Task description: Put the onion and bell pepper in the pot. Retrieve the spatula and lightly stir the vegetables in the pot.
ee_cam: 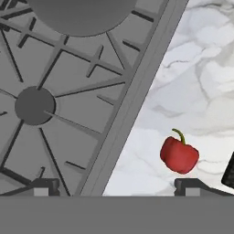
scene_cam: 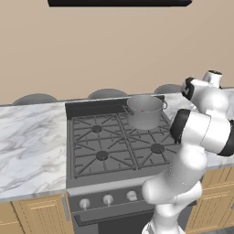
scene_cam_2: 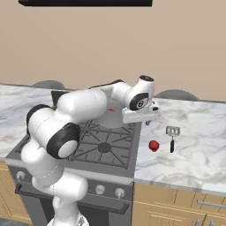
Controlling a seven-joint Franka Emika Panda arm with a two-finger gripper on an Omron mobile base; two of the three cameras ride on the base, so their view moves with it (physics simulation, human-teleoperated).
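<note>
The red bell pepper (ee_cam: 179, 155) lies on the marble counter just right of the stove, also seen as the bell pepper (scene_cam_2: 153, 145). My gripper (ee_cam: 118, 187) hovers open and empty above the stove's right edge, its right fingertip (ee_cam: 189, 186) just short of the pepper. The grey pot (scene_cam: 145, 111) stands on the back right burner; its base, the pot (ee_cam: 82, 16), is at the top of the hand view. The dark-handled spatula (scene_cam_2: 172, 137) lies on the counter to the right of the pepper. The onion is hidden; a reddish fleck inside the pot is too small to identify.
The black stove grates (ee_cam: 68, 96) and a burner cap (ee_cam: 34, 106) lie under the hand's left side. Marble counter (scene_cam: 32, 137) stretches on both sides of the stove. Control knobs (scene_cam: 108, 199) line the stove front. A tan wall stands behind.
</note>
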